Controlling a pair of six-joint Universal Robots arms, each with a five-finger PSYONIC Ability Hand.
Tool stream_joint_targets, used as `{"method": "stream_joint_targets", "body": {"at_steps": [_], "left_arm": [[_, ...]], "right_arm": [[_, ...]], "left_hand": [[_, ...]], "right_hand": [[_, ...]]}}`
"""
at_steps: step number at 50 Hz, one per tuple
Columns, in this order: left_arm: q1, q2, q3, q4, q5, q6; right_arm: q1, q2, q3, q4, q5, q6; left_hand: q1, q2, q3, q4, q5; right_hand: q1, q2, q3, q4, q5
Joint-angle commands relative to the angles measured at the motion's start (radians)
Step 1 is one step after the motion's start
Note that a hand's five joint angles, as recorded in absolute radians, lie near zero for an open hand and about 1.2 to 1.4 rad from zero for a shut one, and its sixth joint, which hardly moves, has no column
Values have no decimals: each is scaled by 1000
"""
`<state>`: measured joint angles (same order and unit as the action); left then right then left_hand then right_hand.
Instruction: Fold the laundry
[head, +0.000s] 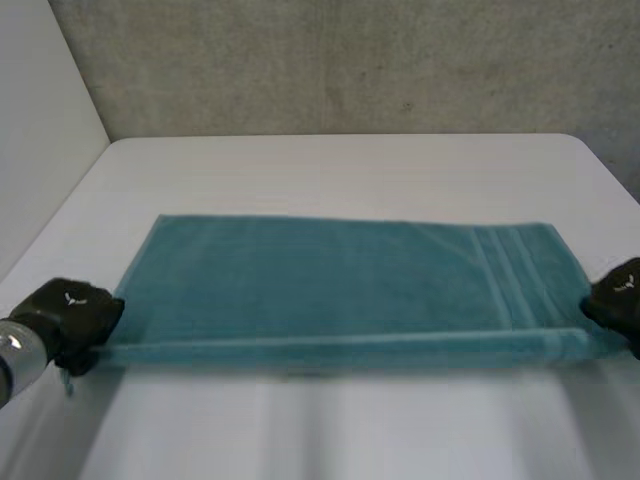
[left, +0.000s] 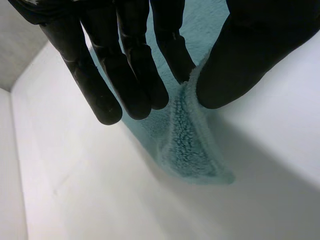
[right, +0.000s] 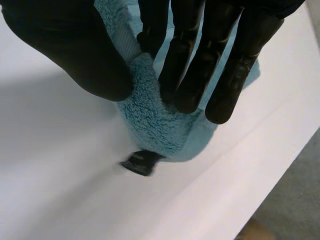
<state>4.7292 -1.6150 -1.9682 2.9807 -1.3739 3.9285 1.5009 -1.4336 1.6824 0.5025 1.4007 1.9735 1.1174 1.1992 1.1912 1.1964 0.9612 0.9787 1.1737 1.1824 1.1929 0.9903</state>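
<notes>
A teal towel (head: 340, 285) lies folded lengthwise across the white table (head: 330, 170), its doubled near edge running between my two hands. My left hand (head: 72, 318) is at the towel's near left corner. In the left wrist view its fingers (left: 130, 75) and thumb pinch that corner of the towel (left: 192, 145). My right hand (head: 618, 298) sits at the near right corner. In the right wrist view its fingers (right: 200, 65) and thumb squeeze a bunch of the towel (right: 155, 120), lifted slightly off the table.
The table's right edge (right: 260, 170) runs close beside my right hand, with grey floor beyond it. A small dark tag (right: 140, 162) hangs under the right corner. Grey wall stands behind the table's far edge.
</notes>
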Motion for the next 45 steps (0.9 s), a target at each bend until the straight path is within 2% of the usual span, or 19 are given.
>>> {"method": "stream_joint_targets", "body": {"at_steps": [1, 3, 4, 6, 8, 11, 16, 24, 31, 32, 34, 35, 40, 45], "left_arm": [[-31, -20, 55, 123, 1, 6], [-52, -80, 83, 184, 0, 6], [-89, -142, 125, 239, -7, 6], [-113, -172, 150, 265, -8, 6], [-172, -274, 243, 355, -11, 8], [-178, -361, 317, 425, -17, 9], [-210, -544, 501, 530, -43, 11], [-233, -744, 715, 561, -59, 18], [-236, -806, 776, 586, -45, 17], [-239, -807, 772, 613, -45, 17], [-245, -806, 759, 642, -47, 17], [-251, -804, 747, 659, -45, 18], [-290, -755, 665, 780, -43, 15], [-291, -677, 586, 810, -45, 9]], "right_arm": [[-28, 63, -19, -149, -57, 51], [-16, 114, -41, -196, -63, 85], [8, 161, -68, -237, -59, 114], [24, 180, -85, -252, -54, 126], [91, 246, -160, -300, -36, 165], [123, 286, -220, -337, -6, 185], [150, 425, -351, -458, 89, 205], [189, 587, -495, -521, 161, 203], [199, 656, -553, -555, 187, 206], [200, 660, -556, -570, 188, 209], [202, 662, -555, -585, 193, 212], [202, 662, -553, -604, 198, 218], [196, 631, -535, -642, 213, 309], [185, 518, -489, -639, 201, 404]], "left_hand": [[279, 197, 205, 200, 260], [279, 197, 205, 200, 260], [279, 197, 205, 200, 260], [279, 197, 205, 200, 260], [279, 197, 205, 200, 260], [279, 197, 205, 200, 260], [279, 197, 205, 200, 260], [279, 197, 205, 200, 260], [279, 197, 205, 200, 260], [134, 52, 60, 55, 116], [-557, -638, -630, -636, -575], [-889, -971, -963, -968, -907], [-943, -1025, -1017, -1022, -961], [-943, -1025, -1017, -1022, -961]], "right_hand": [[418, 223, 214, 203, 231], [418, 223, 214, 203, 231], [418, 223, 214, 203, 231], [418, 223, 214, 203, 231], [418, 223, 214, 203, 231], [418, 223, 214, 203, 231], [418, 223, 214, 203, 231], [418, 223, 214, 203, 231], [418, 223, 214, 203, 231], [-253, -448, -457, -467, -439], [-804, -999, -1008, -1018, -990], [-804, -999, -1008, -1018, -990], [-804, -999, -1008, -1018, -990], [-804, -999, -1008, -1018, -990]]}}
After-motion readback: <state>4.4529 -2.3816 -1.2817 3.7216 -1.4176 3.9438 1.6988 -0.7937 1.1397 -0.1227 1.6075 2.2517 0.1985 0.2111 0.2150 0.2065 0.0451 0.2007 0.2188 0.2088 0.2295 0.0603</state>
